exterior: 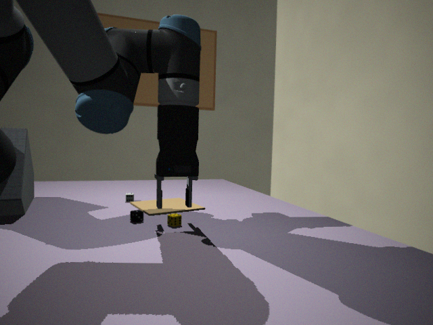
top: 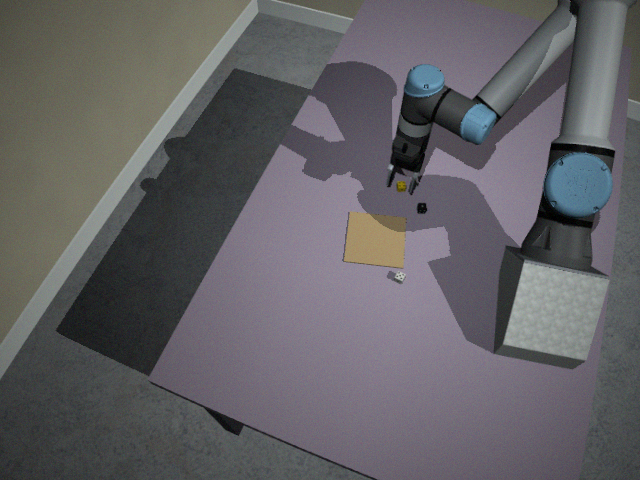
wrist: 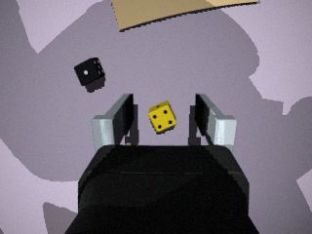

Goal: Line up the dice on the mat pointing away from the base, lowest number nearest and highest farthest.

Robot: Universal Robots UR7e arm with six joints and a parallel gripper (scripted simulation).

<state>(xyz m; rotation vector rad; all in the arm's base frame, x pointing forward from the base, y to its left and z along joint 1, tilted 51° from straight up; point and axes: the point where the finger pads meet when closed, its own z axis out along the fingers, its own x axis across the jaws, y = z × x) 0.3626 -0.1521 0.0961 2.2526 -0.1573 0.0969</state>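
A yellow die (top: 400,186) (exterior: 174,220) (wrist: 162,117) lies on the purple table, off the mat, showing four dots on top in the wrist view. My gripper (top: 402,187) (exterior: 173,205) (wrist: 164,106) is open and hangs straight above it, fingertips a little above the die, one finger on each side. A black die (top: 422,207) (exterior: 137,216) (wrist: 89,72) lies on the table near the mat's corner. A white die (top: 399,276) (exterior: 129,197) lies on the table beside the mat's other end. The tan square mat (top: 374,239) (exterior: 174,202) lies flat and bare.
The arm's grey base block (top: 550,312) (exterior: 15,175) stands on the table (top: 289,320) (exterior: 314,252) to the side of the mat. The arm's links reach over the table above the dice. A brown board (exterior: 208,70) hangs on the far wall.
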